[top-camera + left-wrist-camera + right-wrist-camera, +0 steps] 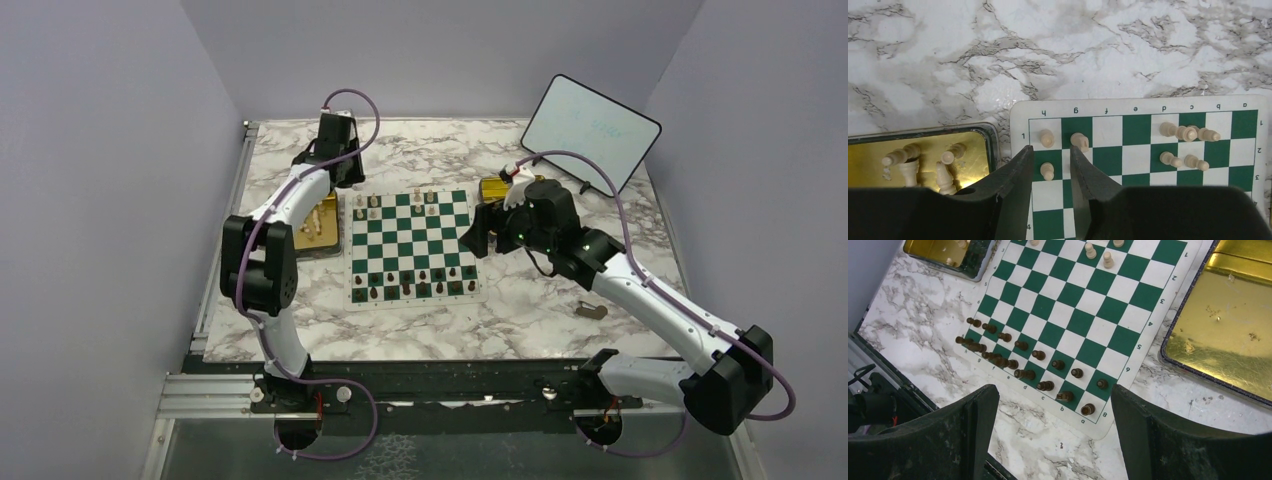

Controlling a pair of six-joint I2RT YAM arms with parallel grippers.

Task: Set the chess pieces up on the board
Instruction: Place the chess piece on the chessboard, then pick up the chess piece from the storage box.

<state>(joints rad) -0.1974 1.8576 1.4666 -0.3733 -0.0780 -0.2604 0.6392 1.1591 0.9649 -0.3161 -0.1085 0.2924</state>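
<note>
The board [410,250] is a green and white checked mat in the middle of the table. Dark chess pieces [1023,360] fill its two near rows. A few cream chess pieces [1188,132] stand on the far rows. My left gripper [1050,148] hangs over the board's far left corner, slightly open. A cream pawn [1047,171] stands on the board below its fingers. My right gripper [1054,390] is wide open above the board's near right corner, holding nothing.
A gold tray [968,145] beside the board's left edge holds several cream pieces [903,157]. Another gold tray [1228,340] lies at the board's right. A whiteboard [590,130] leans at the back right. A small grey object [593,310] lies right of the board.
</note>
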